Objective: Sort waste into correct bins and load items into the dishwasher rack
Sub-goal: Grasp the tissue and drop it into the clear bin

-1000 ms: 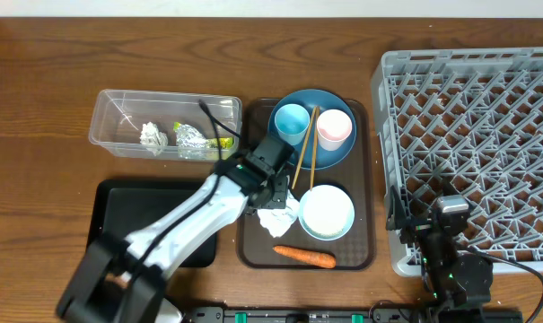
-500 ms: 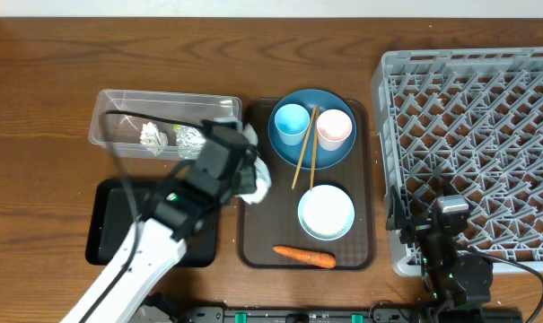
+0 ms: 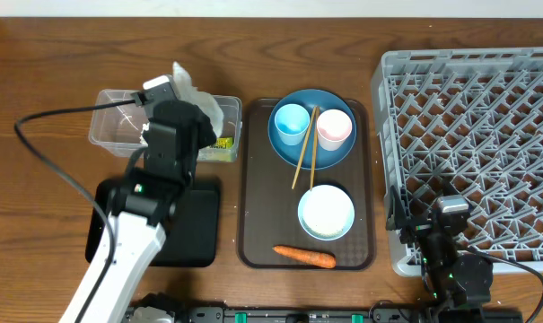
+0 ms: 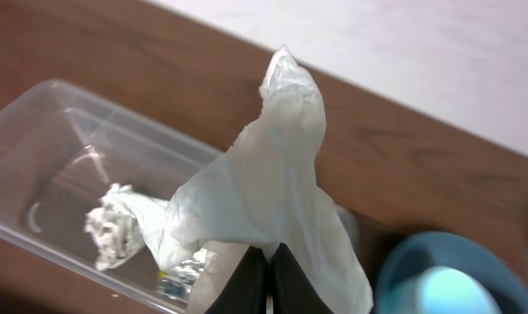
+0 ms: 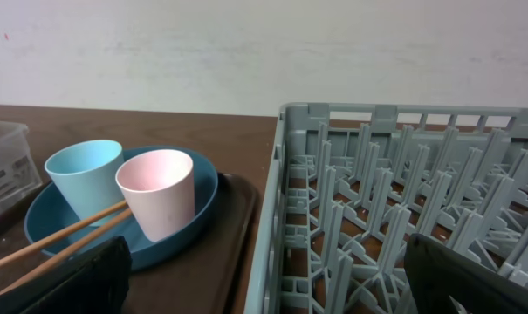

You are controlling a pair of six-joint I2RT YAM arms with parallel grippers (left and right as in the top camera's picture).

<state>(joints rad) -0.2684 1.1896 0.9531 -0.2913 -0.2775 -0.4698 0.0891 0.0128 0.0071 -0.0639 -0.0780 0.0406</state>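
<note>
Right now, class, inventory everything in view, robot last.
clear tub: one, transparent, back left
held napkin: one, white, above clear tub
crumpled napkin: one, white, inside clear tub
wrapper: one, yellow-green, inside clear tub
black tray: one, black, front left
brown tray: one, brown, centre
plate: one, dark blue, on brown tray
cups: two, blue and pink, on plate
chopsticks: pair, wooden, across plate
bowl: one, light blue, on brown tray
carrot: one, orange, on brown tray
rack: one, grey, right
left end effector: shut on held napkin
right end effector: open, over rack's front left corner

Left arm (image 3: 132, 235) stretched forward, wrist raised, jaws clamped tight. Right arm (image 3: 451, 256) folded back low, jaws spread wide.
</note>
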